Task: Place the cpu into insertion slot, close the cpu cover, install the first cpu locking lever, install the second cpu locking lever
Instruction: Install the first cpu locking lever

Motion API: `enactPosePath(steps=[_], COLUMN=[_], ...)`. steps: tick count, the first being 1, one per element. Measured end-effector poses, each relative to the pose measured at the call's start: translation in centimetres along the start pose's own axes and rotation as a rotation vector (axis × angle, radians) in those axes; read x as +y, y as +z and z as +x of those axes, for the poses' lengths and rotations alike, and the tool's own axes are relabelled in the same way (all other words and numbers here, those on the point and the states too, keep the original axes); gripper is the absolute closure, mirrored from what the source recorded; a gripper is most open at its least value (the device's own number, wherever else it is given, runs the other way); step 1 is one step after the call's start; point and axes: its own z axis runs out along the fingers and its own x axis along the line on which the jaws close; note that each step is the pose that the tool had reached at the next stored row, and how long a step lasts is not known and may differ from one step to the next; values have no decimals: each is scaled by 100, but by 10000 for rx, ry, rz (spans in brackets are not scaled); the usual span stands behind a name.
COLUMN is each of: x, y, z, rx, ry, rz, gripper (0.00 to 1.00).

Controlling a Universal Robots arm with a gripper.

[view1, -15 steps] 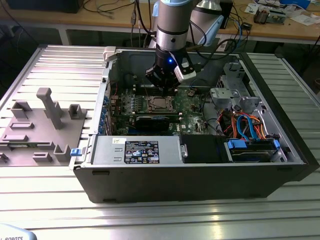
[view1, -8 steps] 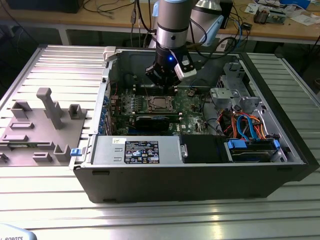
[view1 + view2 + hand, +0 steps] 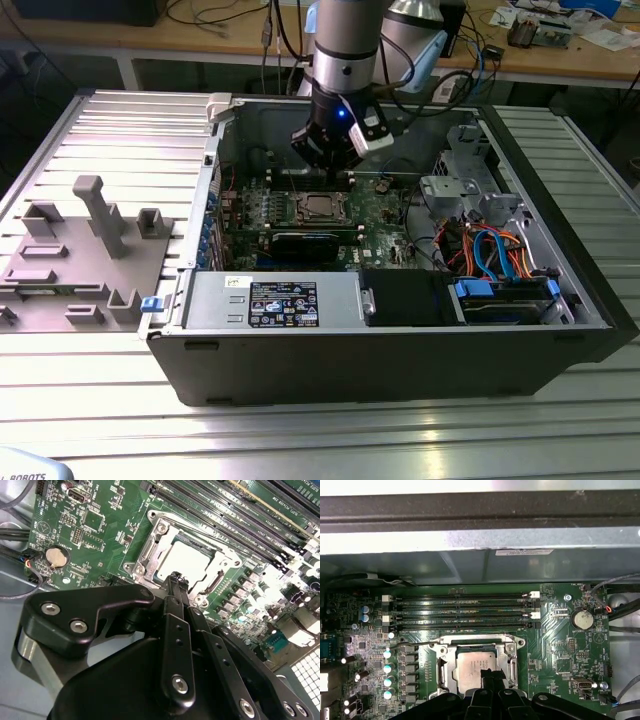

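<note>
Where the green motherboard [image 3: 300,215] lies flat inside the open dark computer case [image 3: 380,350], sits a dull silver-grey cpu [image 3: 476,670] already down in the insertion slot [image 3: 438,655], framed by the thin silvery cpu cover [image 3: 155,522] with its rounded screw corners. Looks closed over the chip's edges in both wrist views, bright metal around a matte square. Hangs just above that socket: the black gripper [image 3: 176,577], smooth moulded links with shiny bolt heads, fingers [image 3: 172,585] drawn together into a narrow tip with nothing between them, right over the chip's near edge; contact cannot be told. Beside the socket, long narrow black memory slots [image 3: 462,610] with white end clips, a round coin battery [image 3: 582,619], and small silver-topped capacitors [image 3: 387,668]. In the exterior view, ribbed aluminium table [image 3: 120,120] beneath the case, with a grey moulded fixture block [image 3: 85,255] at that view's left, blue and orange cables [image 3: 495,250] in the case at its right, and a wooden workbench [image 3: 560,55] behind.
</note>
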Motion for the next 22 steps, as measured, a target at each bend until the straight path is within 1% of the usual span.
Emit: enactPosePath(steps=[8, 14, 22], x=[1, 0, 1], y=[-3, -4, -4], z=[15, 73, 97], rx=[0, 0, 0], ry=[-4, -4, -4], rz=[1, 1, 1], gripper=[89, 89, 89])
